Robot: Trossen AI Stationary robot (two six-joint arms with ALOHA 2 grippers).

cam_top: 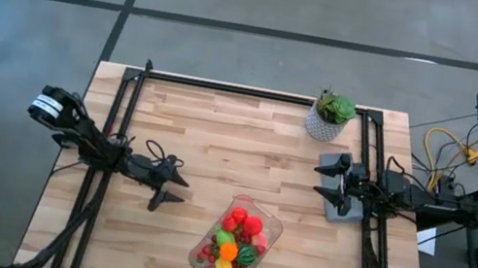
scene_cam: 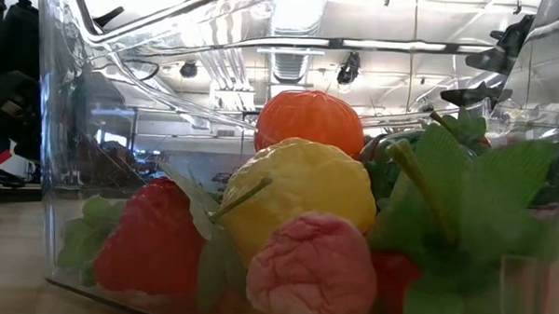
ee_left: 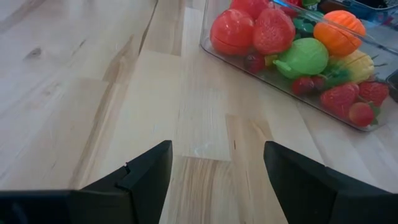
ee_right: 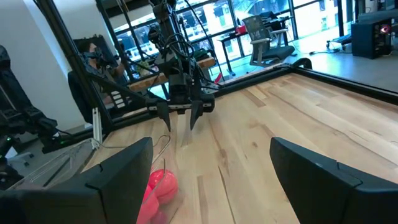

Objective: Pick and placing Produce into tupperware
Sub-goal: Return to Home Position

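The clear tupperware (cam_top: 274, 227) stands on the table near its front edge, filled with produce (cam_top: 236, 242): red berries, an orange, yellow, pink and green pieces. It also shows in the left wrist view (ee_left: 217, 53) and fills the low view (scene_cam: 65, 168). My left gripper (cam_top: 176, 188) is open and empty, left of the tupperware, pointing toward it. My right gripper (cam_top: 322, 179) is open and empty at the table's right side, above a grey slab (cam_top: 337, 206).
A leafy green plant in a white pot (cam_top: 330, 117) stands at the far right of the table. Bare wooden table (cam_top: 218, 140) lies between the two grippers. Black frame rails run along the table's left, right and far edges.
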